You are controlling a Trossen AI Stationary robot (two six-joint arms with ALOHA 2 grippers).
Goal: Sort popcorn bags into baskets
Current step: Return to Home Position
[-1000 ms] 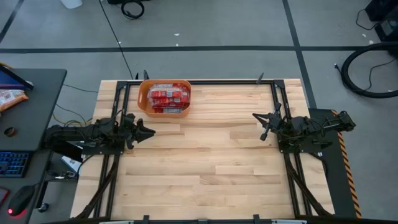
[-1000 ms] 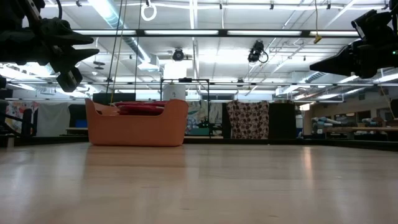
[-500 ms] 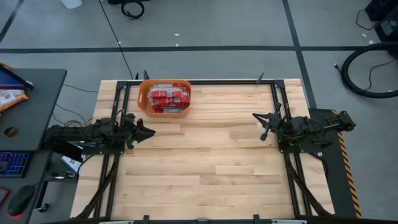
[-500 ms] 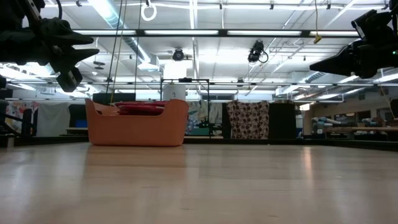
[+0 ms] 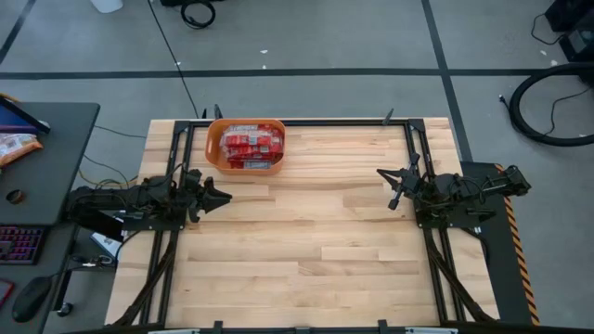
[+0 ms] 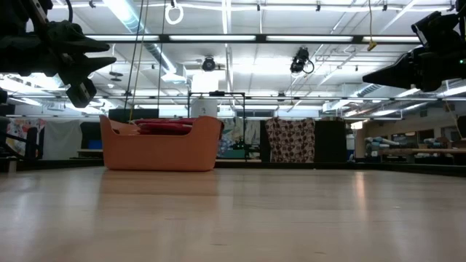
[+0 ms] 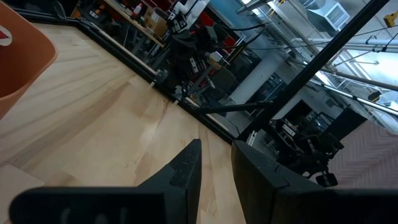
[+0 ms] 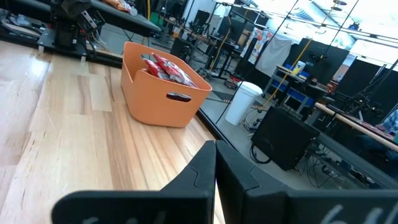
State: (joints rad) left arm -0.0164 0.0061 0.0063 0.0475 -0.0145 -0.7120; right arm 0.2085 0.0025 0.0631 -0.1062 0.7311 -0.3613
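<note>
The orange basket (image 5: pixel 215 148) stands at the table's far left, resting on its base. It also shows in the low view (image 6: pixel 160 149) and the right wrist view (image 8: pixel 161 96). Several red popcorn bags (image 5: pixel 252 147) lie inside it, heaped to about the rim (image 6: pixel 164 126). My left gripper (image 5: pixel 227 196) hovers above the table on the near side of the basket, pointing right, its fingers (image 7: pixel 216 144) a little apart and empty. My right gripper (image 5: pixel 379 173) hovers at the table's right, pointing left, its fingers (image 8: pixel 215 144) closed and empty.
Bare wooden tabletop (image 5: pixel 316 232) stretches between the two arms and toward the near edge. A black frame (image 5: pixel 306 121) runs along the table's edges. A side desk (image 5: pixel 46 167) to the left carries an orange snack bag (image 5: pixel 14 146) and a keyboard.
</note>
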